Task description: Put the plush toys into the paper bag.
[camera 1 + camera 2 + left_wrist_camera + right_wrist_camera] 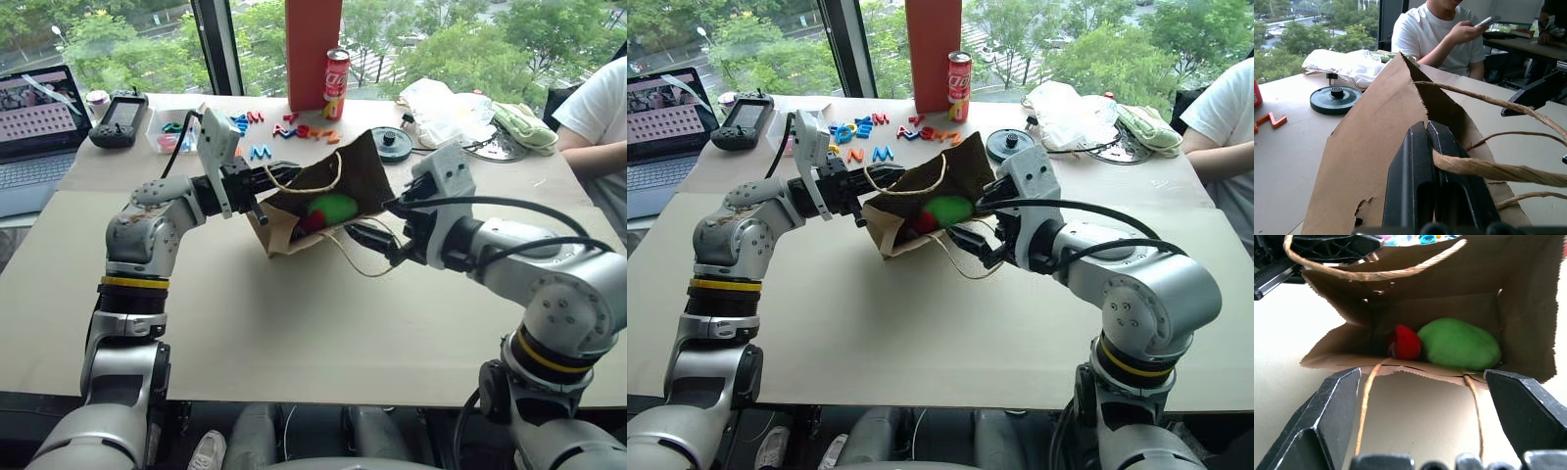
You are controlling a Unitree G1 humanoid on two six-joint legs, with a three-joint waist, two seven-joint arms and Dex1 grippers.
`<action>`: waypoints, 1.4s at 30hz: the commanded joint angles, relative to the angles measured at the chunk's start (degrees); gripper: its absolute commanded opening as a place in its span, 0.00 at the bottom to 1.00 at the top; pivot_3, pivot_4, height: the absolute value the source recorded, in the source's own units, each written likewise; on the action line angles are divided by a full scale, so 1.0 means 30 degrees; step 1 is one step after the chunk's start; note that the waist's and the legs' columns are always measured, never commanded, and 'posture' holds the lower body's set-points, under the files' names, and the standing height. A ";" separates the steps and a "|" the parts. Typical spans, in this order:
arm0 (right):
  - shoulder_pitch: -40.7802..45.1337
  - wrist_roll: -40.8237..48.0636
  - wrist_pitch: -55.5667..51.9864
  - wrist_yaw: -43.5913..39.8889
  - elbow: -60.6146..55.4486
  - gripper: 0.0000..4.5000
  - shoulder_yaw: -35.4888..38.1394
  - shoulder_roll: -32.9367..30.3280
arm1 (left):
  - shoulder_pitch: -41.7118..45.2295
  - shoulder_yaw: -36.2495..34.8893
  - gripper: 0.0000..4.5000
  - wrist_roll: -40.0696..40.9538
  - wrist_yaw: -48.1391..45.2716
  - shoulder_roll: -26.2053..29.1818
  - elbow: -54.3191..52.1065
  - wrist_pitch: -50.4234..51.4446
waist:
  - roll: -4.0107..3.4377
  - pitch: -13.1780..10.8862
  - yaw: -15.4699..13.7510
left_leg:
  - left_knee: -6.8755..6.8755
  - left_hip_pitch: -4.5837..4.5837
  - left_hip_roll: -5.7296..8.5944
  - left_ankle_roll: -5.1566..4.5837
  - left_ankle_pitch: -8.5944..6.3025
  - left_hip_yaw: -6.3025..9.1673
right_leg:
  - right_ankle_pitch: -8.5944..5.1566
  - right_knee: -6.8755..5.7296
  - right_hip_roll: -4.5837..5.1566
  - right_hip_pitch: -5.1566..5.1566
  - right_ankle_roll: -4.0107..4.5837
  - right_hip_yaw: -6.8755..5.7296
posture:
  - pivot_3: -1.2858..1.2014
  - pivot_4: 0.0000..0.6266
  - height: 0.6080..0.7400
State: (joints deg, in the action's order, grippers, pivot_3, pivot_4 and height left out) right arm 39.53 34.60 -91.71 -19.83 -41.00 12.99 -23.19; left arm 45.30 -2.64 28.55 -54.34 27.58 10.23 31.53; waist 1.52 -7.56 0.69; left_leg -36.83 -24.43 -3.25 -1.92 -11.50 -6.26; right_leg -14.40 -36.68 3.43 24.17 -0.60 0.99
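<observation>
Your left gripper (1432, 161) is clamped on the bag's paper edge, with the fingers pressed tight together at the rim, so it's holding the paper bag (323, 191) tipped up off the table (294, 323) with the mouth facing your right arm. Your right gripper (1422, 418) sits just in front of that mouth with its fingers spread wide, nothing between them (the second handle's two strands hang down between the fingers, not pinched). Look past the fingers: both toys are inside the bag, green blob (1459, 342) on the bag's lower wall, red chili (1404, 341) right against it, touching. From the head views you see the same green and red in the bag's opening.

Behind the bag on the table: plastic letters (294, 127), a red soda can (336, 83), a dark round disc (394, 143), a white plastic bag (446, 108). A laptop (39, 122) sits at the far left corner, and a person in a white shirt (1437, 29) sits at the table's right side holding a phone.
</observation>
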 commanded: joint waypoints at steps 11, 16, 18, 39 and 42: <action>-0.1432 -0.0083 0.1961 -0.0049 0.0438 0.99 0.4086 -0.1022 | 0.0722 -0.4578 0.00 0.3275 0.4639 -0.1385 0.1012 0.3404 | 0.0003 -0.0001 0.0015 | 0.0002 0.0004 -0.0003 -0.0001 0.0000 0.0018 | 0.0000 -0.0002 0.0000 -0.0008 -0.0002 -0.0001 | 0.52 0.24 0.99; -0.0923 0.1010 0.2164 -0.0194 -0.0397 0.99 0.2945 -0.0234 | 0.0451 -0.4074 0.00 0.3135 0.4404 -0.1347 0.0546 0.3441 | 0.0000 -0.0003 0.0087 | 0.0005 0.0007 0.0006 0.0001 0.0001 0.0008 | 0.0000 -0.0004 0.0003 0.0001 -0.0001 0.0010 | 0.52 0.24 0.99; -0.0557 0.1113 0.2310 -0.0138 -0.0555 0.99 0.2410 -0.0151 | 0.0409 -0.3810 0.00 0.3073 0.4210 -0.1302 0.0381 0.3405 | 0.0000 -0.0003 0.0119 | 0.0006 0.0018 0.0002 0.0001 0.0001 0.0010 | 0.0000 -0.0010 -0.0006 0.0003 0.0000 0.0022 | 0.52 0.24 0.99; -0.1020 -0.0712 0.4110 0.0674 0.0531 0.99 -0.6259 -0.1261 | 0.0052 -0.2366 0.00 0.3517 0.3622 -0.1479 -0.2138 0.3919 | 0.0000 -0.0003 0.0023 | 0.0002 0.0012 0.0011 0.0003 0.0002 0.0007 | 0.0000 -0.0002 0.0008 -0.0004 -0.0001 0.0017 | 0.52 0.24 0.99; -0.1260 -0.1410 0.4498 0.0865 0.1161 0.88 -0.6976 -0.1744 | 0.0012 -0.2284 0.00 0.3554 0.3595 -0.1457 -0.2291 0.3920 | 0.0000 -0.0003 0.0023 | 0.0002 0.0015 0.0011 0.0003 0.0002 0.0007 | 0.0000 0.0000 0.0007 -0.0004 -0.0001 0.0016 | 0.52 0.24 0.99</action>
State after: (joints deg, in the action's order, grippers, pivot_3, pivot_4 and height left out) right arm 35.93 32.11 -80.25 -17.80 -37.65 -7.36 -27.43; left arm 44.84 -9.63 38.33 -43.24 22.91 5.78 43.02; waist 1.52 -7.57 0.76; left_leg -36.83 -24.39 -3.22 -1.91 -11.49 -6.24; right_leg -14.40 -36.68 3.45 24.16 -0.60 1.04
